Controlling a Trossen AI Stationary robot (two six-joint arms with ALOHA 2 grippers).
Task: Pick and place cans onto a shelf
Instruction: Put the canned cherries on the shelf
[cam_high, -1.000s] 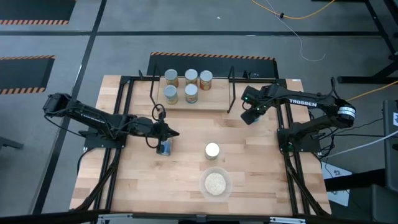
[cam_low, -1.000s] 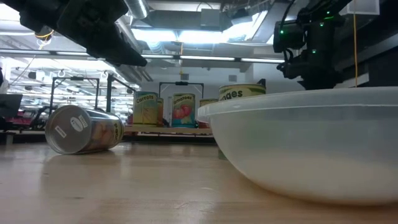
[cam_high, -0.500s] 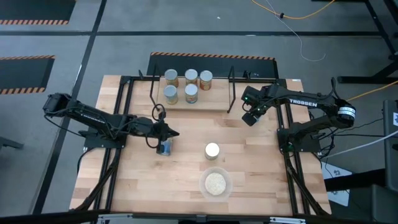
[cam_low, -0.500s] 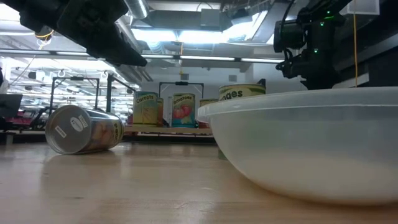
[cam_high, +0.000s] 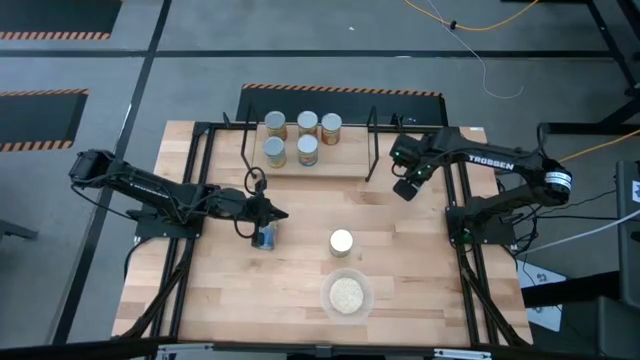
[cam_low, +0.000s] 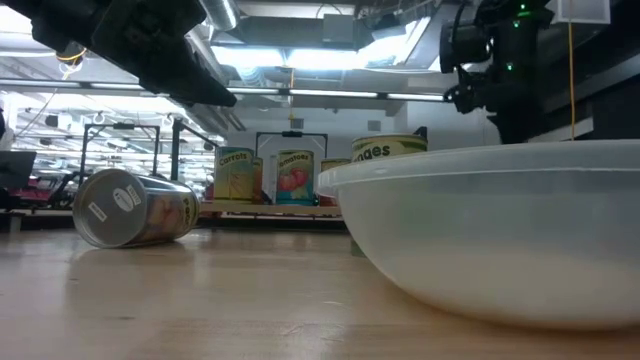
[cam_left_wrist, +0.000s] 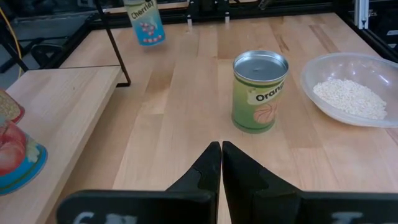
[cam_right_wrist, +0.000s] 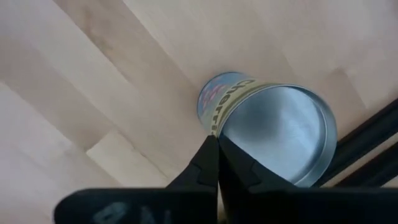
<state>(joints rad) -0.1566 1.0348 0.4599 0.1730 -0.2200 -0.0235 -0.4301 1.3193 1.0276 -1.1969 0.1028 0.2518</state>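
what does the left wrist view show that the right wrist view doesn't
Only the left wrist view: an upright orange can, a bowl of pale grains, the shelf with a red can on it, and the shut left gripper.

Only the right wrist view: the shut right gripper, seen close from above.

Both: the table and a blue cherry can, probably the same one. It is far off in the left wrist view and right beyond the gripper in the right wrist view.

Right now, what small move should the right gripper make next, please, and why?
Probably keep its fingers shut and go on lifting the Cherry can towards the shelf: the right gripper is shut on the rim of that can beside a black frame.
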